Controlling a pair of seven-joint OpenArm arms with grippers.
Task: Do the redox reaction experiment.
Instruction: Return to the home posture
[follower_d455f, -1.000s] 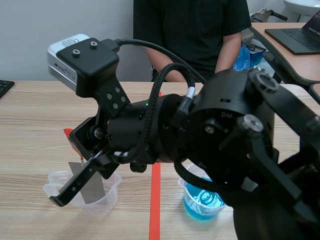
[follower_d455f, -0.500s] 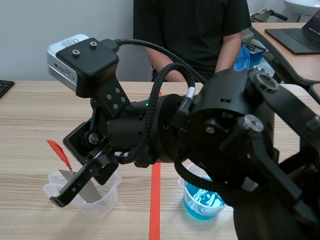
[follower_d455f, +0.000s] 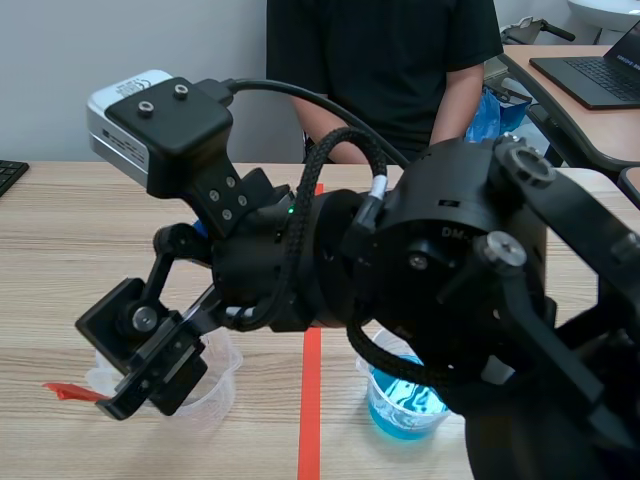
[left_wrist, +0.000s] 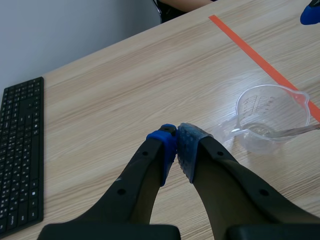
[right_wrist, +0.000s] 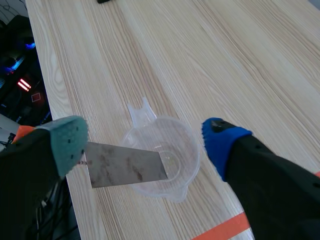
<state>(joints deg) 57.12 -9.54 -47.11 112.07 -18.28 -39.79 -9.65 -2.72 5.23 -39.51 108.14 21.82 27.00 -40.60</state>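
Observation:
A clear plastic beaker (right_wrist: 160, 155) stands on the wooden table under my right gripper (right_wrist: 145, 142), which is open with its pads on either side of it. A grey metal strip (right_wrist: 125, 170) lies slanted over the beaker's rim, one end inside, its red end (follower_d455f: 65, 390) out past the beaker. In the scene view the right gripper (follower_d455f: 150, 355) hangs over the same beaker (follower_d455f: 215, 385). A beaker of blue liquid (follower_d455f: 405, 405) stands right of the tape line. My left gripper (left_wrist: 176, 137) is shut on nothing, short of the clear beaker (left_wrist: 272, 117).
A person in black (follower_d455f: 380, 60) sits across the table. A black keyboard (left_wrist: 22, 150) lies at the table's left. An orange tape line (follower_d455f: 310, 400) runs down the middle. A laptop (follower_d455f: 590, 70) sits on a desk at the back right. The right arm fills much of the scene view.
My right gripper has opened and let go of the metal strip. The strip has tipped from upright in the beaker to leaning over its rim, red end down at the left.

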